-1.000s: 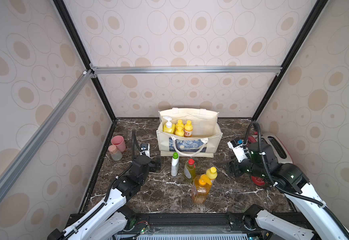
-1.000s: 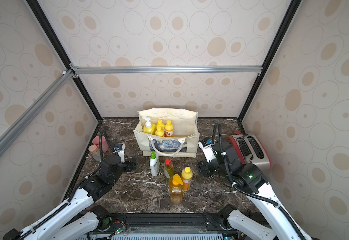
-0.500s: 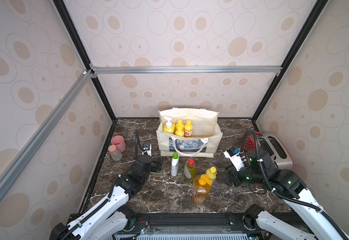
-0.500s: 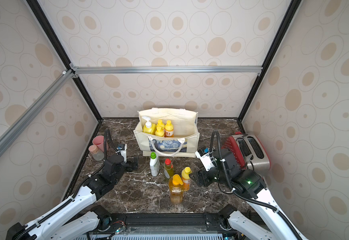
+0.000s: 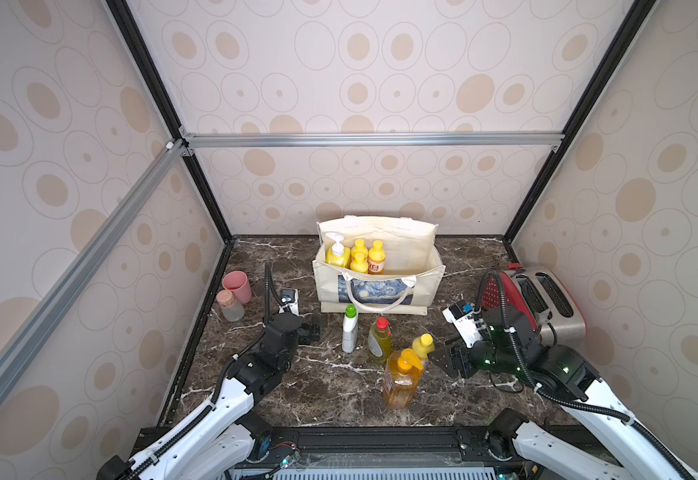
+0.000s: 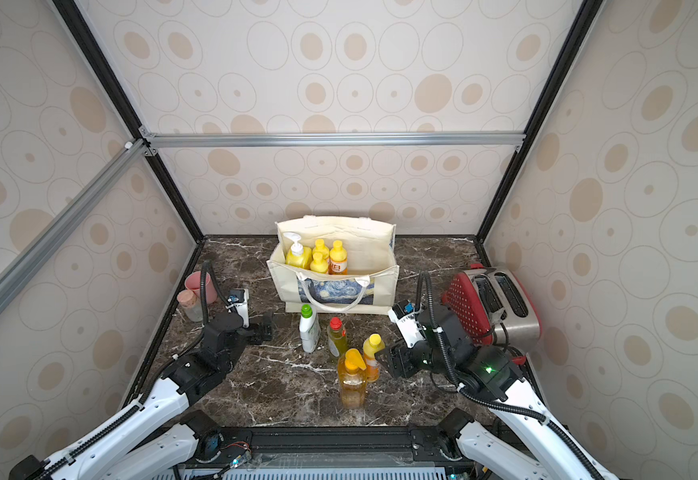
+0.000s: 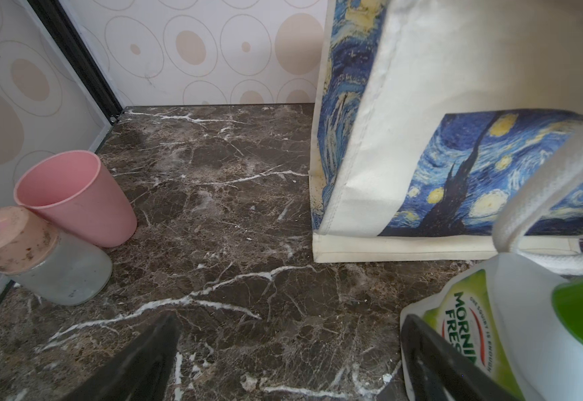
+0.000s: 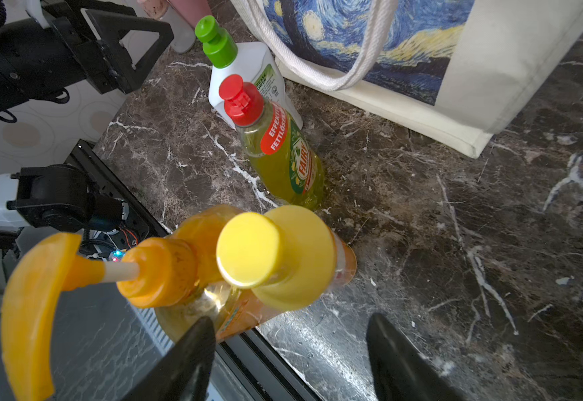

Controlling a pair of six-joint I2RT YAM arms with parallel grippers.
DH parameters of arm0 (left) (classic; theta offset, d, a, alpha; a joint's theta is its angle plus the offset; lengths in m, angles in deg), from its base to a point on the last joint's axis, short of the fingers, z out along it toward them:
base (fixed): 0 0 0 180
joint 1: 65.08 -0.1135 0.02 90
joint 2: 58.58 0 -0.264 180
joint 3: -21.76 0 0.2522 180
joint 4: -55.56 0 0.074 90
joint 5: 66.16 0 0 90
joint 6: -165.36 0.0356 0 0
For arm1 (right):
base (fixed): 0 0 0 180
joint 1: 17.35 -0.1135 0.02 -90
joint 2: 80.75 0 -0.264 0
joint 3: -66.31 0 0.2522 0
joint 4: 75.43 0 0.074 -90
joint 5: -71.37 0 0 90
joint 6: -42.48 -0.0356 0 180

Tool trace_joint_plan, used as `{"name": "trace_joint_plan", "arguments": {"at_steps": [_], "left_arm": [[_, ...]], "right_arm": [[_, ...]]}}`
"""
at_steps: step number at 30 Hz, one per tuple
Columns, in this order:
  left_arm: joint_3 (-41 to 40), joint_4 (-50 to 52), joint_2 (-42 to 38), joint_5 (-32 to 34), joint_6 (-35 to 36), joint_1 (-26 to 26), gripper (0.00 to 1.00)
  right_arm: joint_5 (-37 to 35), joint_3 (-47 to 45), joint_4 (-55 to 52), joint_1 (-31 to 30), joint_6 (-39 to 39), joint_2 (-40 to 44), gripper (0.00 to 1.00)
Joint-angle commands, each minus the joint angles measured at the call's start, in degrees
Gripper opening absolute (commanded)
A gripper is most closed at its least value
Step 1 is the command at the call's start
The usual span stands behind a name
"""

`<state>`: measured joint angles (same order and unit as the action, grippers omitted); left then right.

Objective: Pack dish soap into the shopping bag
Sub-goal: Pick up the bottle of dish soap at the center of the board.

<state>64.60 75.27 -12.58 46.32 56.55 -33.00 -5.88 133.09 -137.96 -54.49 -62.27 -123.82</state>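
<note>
near the yellow-capped bottle (image 8: 276, 257), right fingers (image 8: 185, 364) spread apart, empty; left fingers (image 7: 144, 364) likewise.

The desk (image 5: 297, 395) is dark brown marble veined white. The shopping bag (image 5: 422, 266) is cream canvas with a blue-and-yellow swirling night-sky print and white rope handles (image 8: 369, 45). Inside it, the yellow bottle (image 5: 337, 257) has a white pump and the small yellow-and-orange bottles (image 5: 376, 258) have yellow caps. Outside it, the white bottle (image 5: 350, 330) has a green cap, the greenish-yellow bottle (image 5: 379, 343) a red cap, and the yellow-and-orange bottle (image 5: 422, 348) a yellow cap. The pump bottle (image 5: 401, 380) is clear orange. The cup (image 5: 238, 286) is pink, and the toaster (image 5: 546, 299) is red and silver.
</note>
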Motion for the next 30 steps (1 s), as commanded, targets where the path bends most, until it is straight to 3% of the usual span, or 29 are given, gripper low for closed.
{"name": "trace_joint_plan", "arguments": {"at_steps": [1, 10, 30], "left_arm": [[-1.0, -1.9, -1.4, 1.6, 0.0, -0.4, 0.99], [0.4, -2.7, 4.0, 0.9, -0.1, -0.4, 0.99], [-0.5, -2.9, 3.0, 0.3, -0.5, -0.3, 0.99]], "right_arm": [[-2.9, -0.6, 0.6, -1.6, -0.9, -1.3, 0.71], [-6.0, -3.0, 4.5, -3.8, -2.5, -1.4, 0.72], [-10.4, -6.7, 13.1, -7.3, -3.9, -5.4, 0.72]]}}
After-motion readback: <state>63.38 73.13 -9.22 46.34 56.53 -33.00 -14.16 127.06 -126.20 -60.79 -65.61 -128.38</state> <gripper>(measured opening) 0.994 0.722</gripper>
